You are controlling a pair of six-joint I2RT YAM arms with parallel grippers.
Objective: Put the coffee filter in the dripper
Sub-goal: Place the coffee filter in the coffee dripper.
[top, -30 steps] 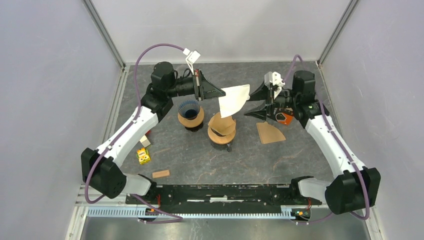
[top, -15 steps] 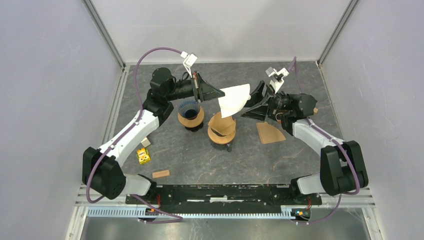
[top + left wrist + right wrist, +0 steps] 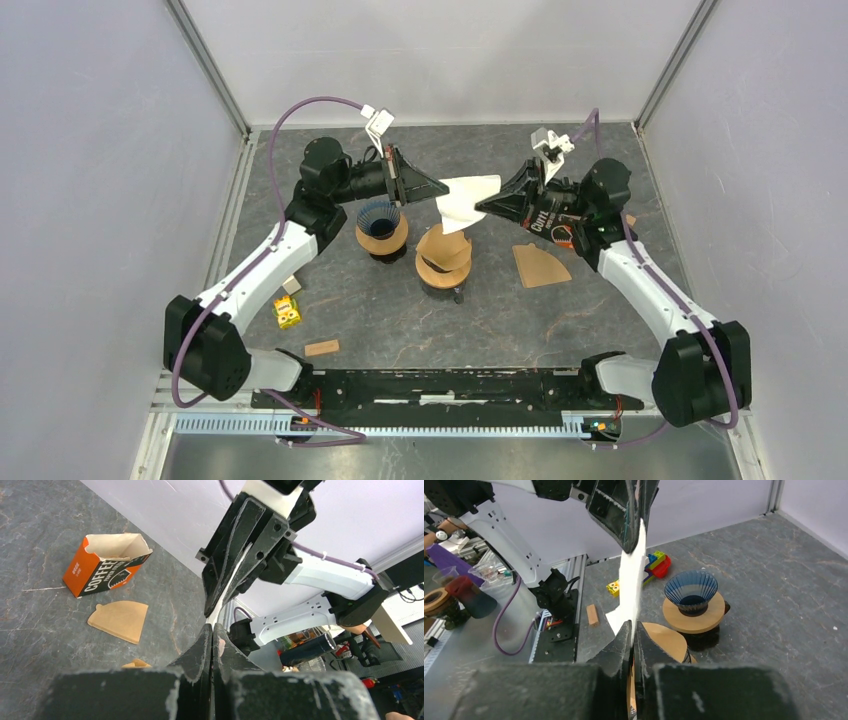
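The white coffee filter hangs above the tabletop, its left edge clamped in the left gripper and its right edge pinched by the right gripper. Both wrist views show it only edge-on. The blue dripper stands below-left, its mouth uncovered. The right arm half hides the orange box.

- Dark grey stone-look table.
- Blue ribbed dripper on round wooden stand, just below the left gripper.
- Flat brown paper filter and orange cardboard box, below the right gripper.
- Yellow toy brick and small wooden block, well to the left of the left gripper.
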